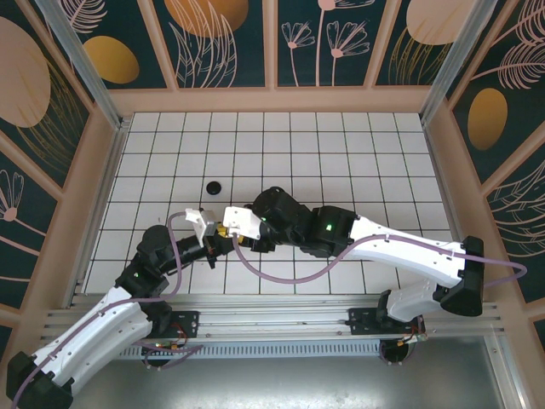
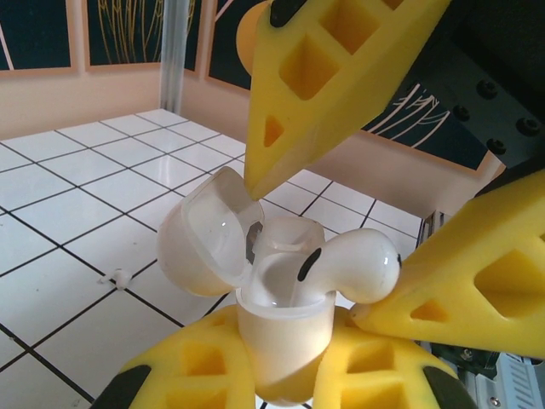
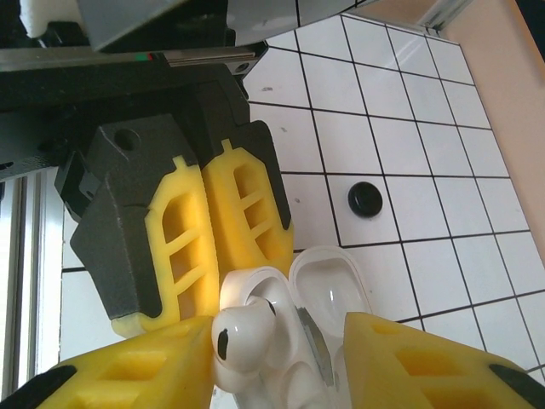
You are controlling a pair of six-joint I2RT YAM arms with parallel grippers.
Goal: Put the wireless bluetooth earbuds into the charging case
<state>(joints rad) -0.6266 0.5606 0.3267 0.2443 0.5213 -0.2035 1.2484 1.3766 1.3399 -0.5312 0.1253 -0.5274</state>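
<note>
Your left hand (image 2: 281,371) is clamped tight on the lower body of the white charging case (image 2: 271,328). It holds the case upright between its fingers, with the lid (image 2: 200,247) hinged back. Your right hand (image 2: 311,247) has its fingers spread on either side of the open case and grips nothing. One fingertip rests at the lid's edge and the other touches the round head of a white earbud (image 2: 353,264).

The earbud stands stem-down in the case's pocket, its head poking above the rim and leaning toward that second fingertip. Whether the other pocket holds anything is not clear.

Under both hands the counter (image 1: 341,153) is white, ruled into square tiles by black lines. Out past the hands, well apart from them, a small black round piece (image 1: 214,186) lies on one tile. A tiny white bit (image 2: 122,277) sits on the counter near the left hand, on the lid's side.

Peach-framed wall panels (image 1: 226,43) close in the counter, dark teal with pale flower drawings and orange ovals. Metal posts (image 1: 81,60) rise at the corners.
</note>
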